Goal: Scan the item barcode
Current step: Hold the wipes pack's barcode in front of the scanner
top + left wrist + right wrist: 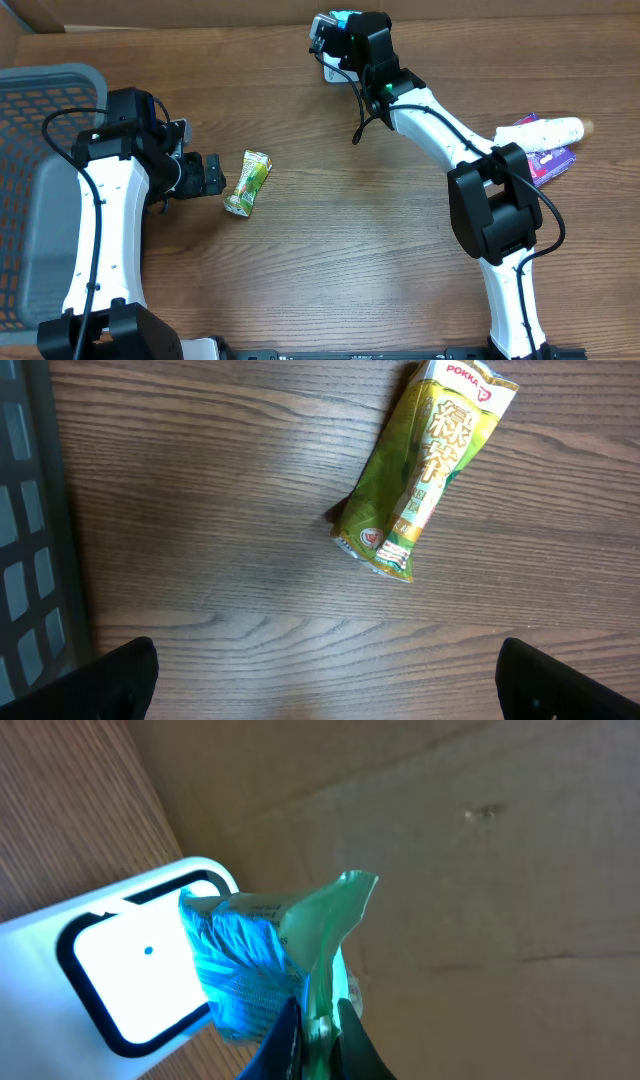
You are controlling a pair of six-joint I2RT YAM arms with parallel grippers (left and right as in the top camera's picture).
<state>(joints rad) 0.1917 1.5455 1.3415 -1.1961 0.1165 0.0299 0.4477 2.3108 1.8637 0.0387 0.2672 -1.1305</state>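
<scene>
Right claw [318, 1030] pinched shut on bottom edge of blue-green foil packet [265, 945]. Packet sits just ahead of fingertips, crinkled and glossy, sealed end flared. Beyond packet: white barcode scanner [130, 965], window lit, packet overlapping its edge. Step judged: presenting packet to scanner. Barcode not visible; next move likely calls for carrying packet away from scanner. Left claw [340, 685] spread wide, empty, above bench [200, 510]. Green tea pouch [425, 470] ahead of it, untouched.

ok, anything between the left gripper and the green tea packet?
Nothing. The left wrist view shows only bare wooden table between the open left gripper and the green tea packet; the overhead view agrees.
</scene>
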